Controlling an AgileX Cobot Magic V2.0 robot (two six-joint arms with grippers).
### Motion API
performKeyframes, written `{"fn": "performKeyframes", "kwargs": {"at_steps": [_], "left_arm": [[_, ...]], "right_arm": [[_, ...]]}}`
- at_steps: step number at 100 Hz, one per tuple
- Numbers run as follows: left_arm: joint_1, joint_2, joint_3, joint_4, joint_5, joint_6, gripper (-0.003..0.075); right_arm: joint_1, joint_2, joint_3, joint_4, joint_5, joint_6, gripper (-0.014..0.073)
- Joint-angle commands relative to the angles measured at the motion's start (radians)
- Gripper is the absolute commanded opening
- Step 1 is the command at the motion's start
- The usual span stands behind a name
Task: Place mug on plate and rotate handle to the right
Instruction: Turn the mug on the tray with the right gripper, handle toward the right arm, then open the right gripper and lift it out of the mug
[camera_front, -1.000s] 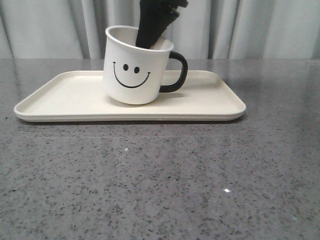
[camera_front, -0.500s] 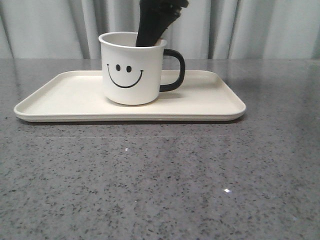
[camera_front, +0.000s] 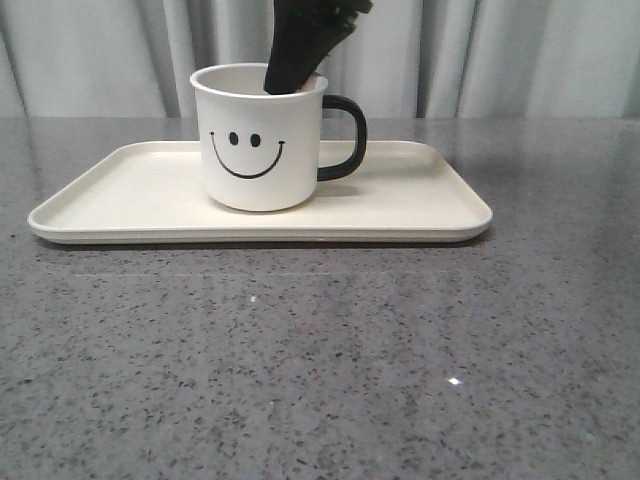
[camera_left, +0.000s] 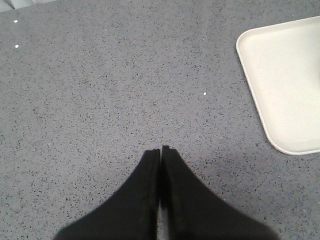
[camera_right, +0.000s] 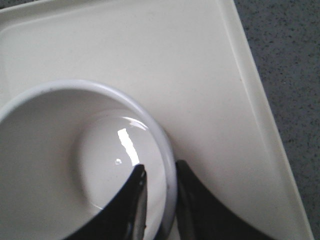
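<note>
The white mug (camera_front: 258, 140) stands upright on the cream plate (camera_front: 420, 200), smiley face towards the camera. Its black handle (camera_front: 350, 135) points right. My right gripper (camera_front: 295, 75) comes down from above at the mug's back rim. In the right wrist view the gripper (camera_right: 160, 167) straddles the mug's wall (camera_right: 167, 150), one finger inside and one outside, shut on it. The mug's inside (camera_right: 60, 150) is empty and the handle is hidden there. My left gripper (camera_left: 161, 149) is shut and empty over bare table, left of the plate's end (camera_left: 285, 80).
The grey speckled table (camera_front: 320, 370) runs in front of the plate. A pale curtain (camera_front: 520, 60) hangs behind the table's far edge. The plate's bare floor (camera_right: 190, 75) lies around the mug.
The mug was tilted a second ago; it now stands level on the plate and has shifted slightly left with the right gripper. The handle still points right.
</note>
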Motion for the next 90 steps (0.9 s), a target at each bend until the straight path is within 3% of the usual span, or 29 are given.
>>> {"fn": "performKeyframes", "kwargs": {"at_steps": [1,23,65,90], "left_arm": [[0.003,-0.006,-0.022,-0.01,-0.057,-0.01,-0.002],[0.003,-0.006,-0.022,-0.01,-0.057,-0.01,-0.002],[0.003,-0.006,-0.022,-0.01,-0.056,-0.01,-0.002],[0.003,-0.006,-0.022,-0.01,-0.056,-0.01,-0.002]], "right_arm": [[-0.001,-0.071,-0.033,0.053,0.071,-0.025,0.0178],[-0.001,-0.071,-0.033,0.071,0.066,-0.034,0.023],[-0.004,-0.073,-0.037,0.063,0.011,-0.034,0.023],[-0.005,-0.075,-0.202,0.062,-0.028,0.033,0.023]]}}
